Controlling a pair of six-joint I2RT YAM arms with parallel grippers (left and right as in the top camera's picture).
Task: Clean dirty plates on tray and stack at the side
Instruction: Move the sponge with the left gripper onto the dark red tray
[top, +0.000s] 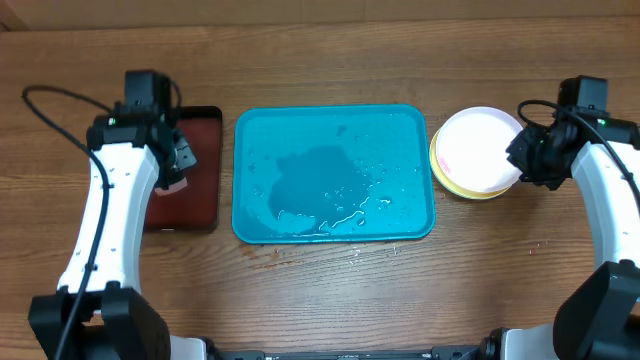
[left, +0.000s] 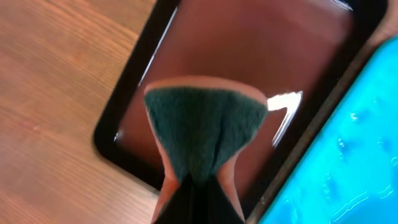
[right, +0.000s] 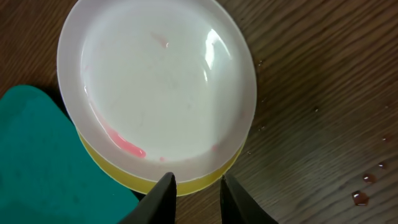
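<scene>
Tray (top: 400, 125): table centre, holds only water pools (top: 340, 205). Plates: stacked at tray's 3 o'clock, white plate (right: 161, 87), pink-smeared, on yellow-green plate (right: 109, 165). Right gripper (right: 198, 180): slightly parted at stack's rim, holding nothing. Left gripper (left: 194, 202): clamped on sponge (left: 202, 124) over red-brown tray (left: 132, 74) at 9 o'clock

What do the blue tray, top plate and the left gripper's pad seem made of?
Tray: likely glossy plastic; water beads on it. Plate: smooth white plastic, probably; bright glint. Pad: fuzzy dark green scouring fibre over orange sponge.
</scene>
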